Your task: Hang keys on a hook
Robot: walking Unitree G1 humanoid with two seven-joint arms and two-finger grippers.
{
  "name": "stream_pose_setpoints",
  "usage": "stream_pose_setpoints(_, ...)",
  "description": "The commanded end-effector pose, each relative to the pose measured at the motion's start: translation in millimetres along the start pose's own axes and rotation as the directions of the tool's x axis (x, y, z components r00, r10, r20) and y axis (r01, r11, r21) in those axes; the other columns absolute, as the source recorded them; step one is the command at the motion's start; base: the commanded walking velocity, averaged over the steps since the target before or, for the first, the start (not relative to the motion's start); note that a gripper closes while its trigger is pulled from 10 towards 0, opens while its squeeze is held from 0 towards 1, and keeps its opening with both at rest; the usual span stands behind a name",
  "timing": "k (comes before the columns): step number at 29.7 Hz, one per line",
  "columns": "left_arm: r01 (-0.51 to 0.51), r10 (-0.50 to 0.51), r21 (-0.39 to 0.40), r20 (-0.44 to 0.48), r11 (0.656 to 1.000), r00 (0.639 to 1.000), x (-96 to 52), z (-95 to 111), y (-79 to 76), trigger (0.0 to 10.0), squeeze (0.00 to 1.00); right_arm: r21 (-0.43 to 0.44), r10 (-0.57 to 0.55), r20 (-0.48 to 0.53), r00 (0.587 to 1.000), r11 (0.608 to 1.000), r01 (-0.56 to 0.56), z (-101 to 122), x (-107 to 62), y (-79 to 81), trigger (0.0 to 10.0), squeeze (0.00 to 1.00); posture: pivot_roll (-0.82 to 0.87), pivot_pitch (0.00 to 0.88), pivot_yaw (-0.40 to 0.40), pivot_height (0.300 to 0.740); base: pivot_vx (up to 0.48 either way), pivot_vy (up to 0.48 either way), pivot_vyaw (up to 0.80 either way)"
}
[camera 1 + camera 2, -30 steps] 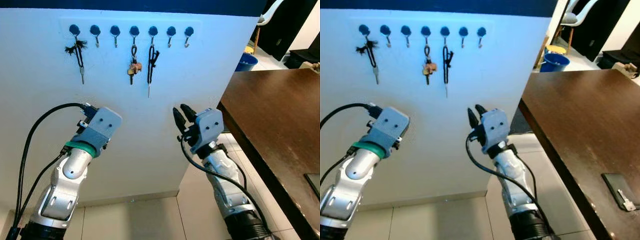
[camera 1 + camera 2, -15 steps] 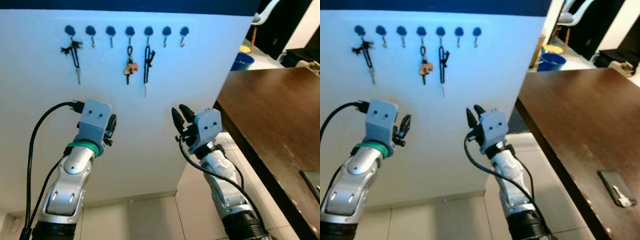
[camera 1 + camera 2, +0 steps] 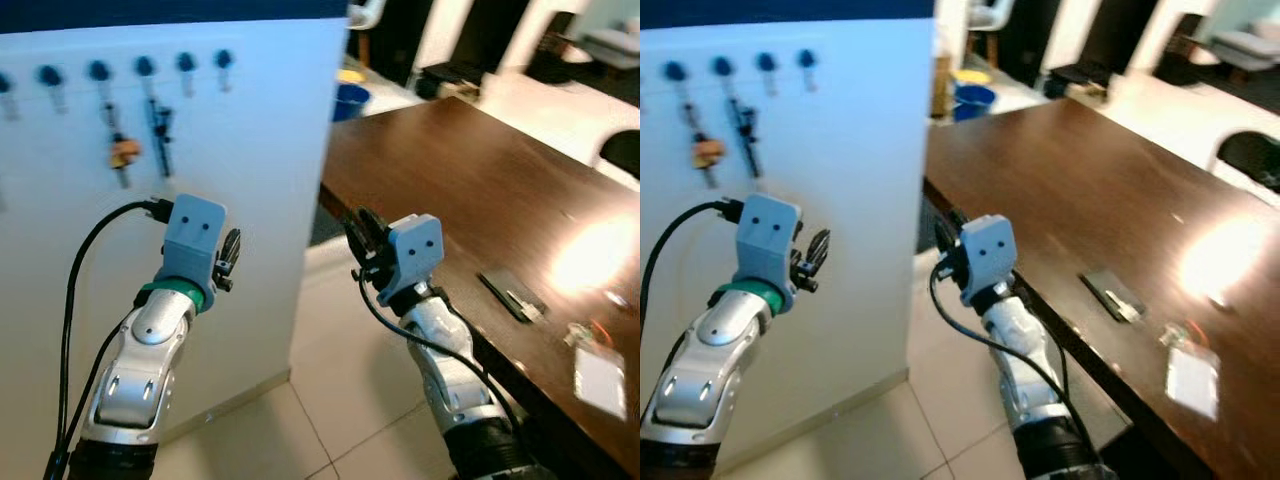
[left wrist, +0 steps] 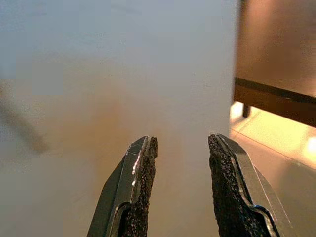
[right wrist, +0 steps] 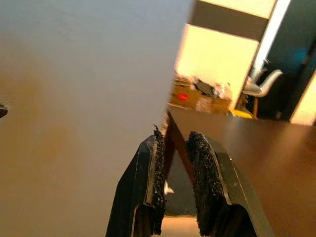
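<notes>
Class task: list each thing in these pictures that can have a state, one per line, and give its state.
Left gripper: open, empty, facing the white panel.
Right gripper: slightly open, empty.
Blue-knobbed wall hooks: two hold hanging keys, the others in view are bare.
Dark flat phone-like object: lying on the brown wooden table.

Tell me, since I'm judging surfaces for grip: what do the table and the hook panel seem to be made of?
The table looks like dark brown wood or veneer with a semi-gloss finish; it throws back a bright glare. The hook panel looks like a smooth, matte white painted board, material underneath unclear. Its hooks have blue knobs, probably plastic.
</notes>
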State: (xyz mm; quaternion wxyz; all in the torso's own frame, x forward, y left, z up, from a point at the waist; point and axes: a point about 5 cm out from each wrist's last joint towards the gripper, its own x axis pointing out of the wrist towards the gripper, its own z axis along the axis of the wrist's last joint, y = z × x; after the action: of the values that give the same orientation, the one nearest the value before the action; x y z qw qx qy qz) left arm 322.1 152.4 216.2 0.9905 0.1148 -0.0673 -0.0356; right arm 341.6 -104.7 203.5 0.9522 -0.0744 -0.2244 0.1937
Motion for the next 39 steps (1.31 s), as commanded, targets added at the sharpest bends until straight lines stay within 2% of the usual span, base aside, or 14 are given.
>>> stream_pose_setpoints(1, 0.001, -0.001, 0.014, -0.019, 1.0, 1.0, 1.0, -2, -2.3, 10.0, 0.0, 0.009, -0.01, -0.023, 1.0, 1.0, 0.01, -4, -2.2, -3.5, 10.0, 0.0, 0.1, 0.086, 0.035, 0.74, 0.0, 0.0, -0.8)
stream_pose_setpoints(20, -0.005, 0.005, -0.005, 0.004, 1.0, 1.0, -1.0, 2, -4.4, 10.0, 0.0, 0.005, -0.008, -0.018, 1.0, 1.0, 0.008, -3, 0.0, -2.8, 10.0, 0.0, 0.1, 0.076, 0.036, 0.74, 0.0, 0.0, -0.8)
stream_pose_setpoints(28, 0.103, -0.103, 0.026, 0.025, 0.994, 0.994, -3.6, 6, -13.0, 10.0, 0.0, 0.003, -0.004, -0.016, 1.0, 1.0, 0.004, -2, 0.8, -2.5, 10.0, 0.0, 0.1, 0.064, 0.033, 0.74, 0.0, 0.0, -0.8)
stream_pose_setpoints(39, 0.113, -0.114, 0.043, 0.014, 0.993, 0.993, -4.0, 3, -14.7, 10.0, 0.0, 0.0, -0.003, -0.014, 1.0, 1.0, 0.003, -3, 1.5, -2.8, 10.0, 0.0, 0.1, 0.054, 0.036, 0.74, 0.0, 0.0, -0.8)
